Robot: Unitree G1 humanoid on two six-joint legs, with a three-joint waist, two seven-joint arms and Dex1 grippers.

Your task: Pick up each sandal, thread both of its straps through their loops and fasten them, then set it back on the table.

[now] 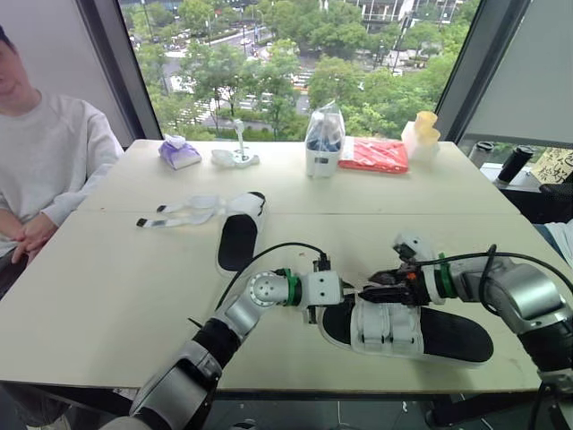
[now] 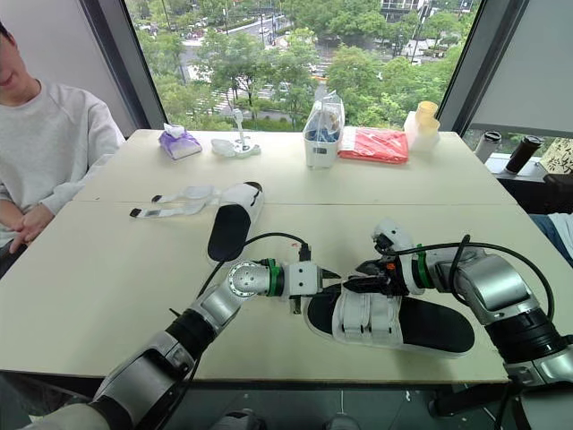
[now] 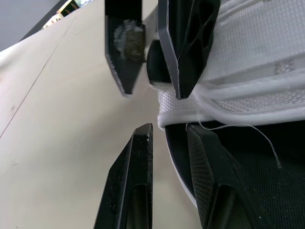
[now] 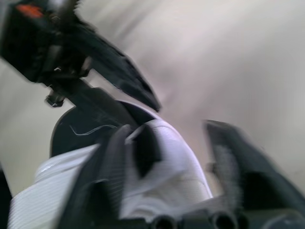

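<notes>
Reaching in low from opposite ends, both arms meet over one sandal point(image 1: 407, 330) lying near the table's point(image 1: 107, 296) front edge, the left gripper almost level with the table, the right one sloping down. We see the left gripper point(image 3: 167, 130) at the sandal's rounded end, jaws apart, with one finger point(image 3: 214, 191) over the black sole and the edge of the white straps point(image 1: 385, 327) at the tips. The right gripper point(image 4: 167, 133) comes in over those straps, jaws apart too, with white webbing between them. That wrist view is blurred, so we cannot tell whether a pad touches the fabric.

The second sandal point(image 1: 240, 235) lies flat nearer the table's middle, its loose straps point(image 1: 183, 213) spread toward the table's left end. Along the table's far edge stand a clear bag point(image 1: 324, 134) holding dark blue items we cannot make out, a red packet point(image 1: 374, 154) and stacked yellow cups point(image 1: 424, 130). A person point(image 1: 45, 152) in a grey sweatshirt sits at the table's left end, partly cut off.
</notes>
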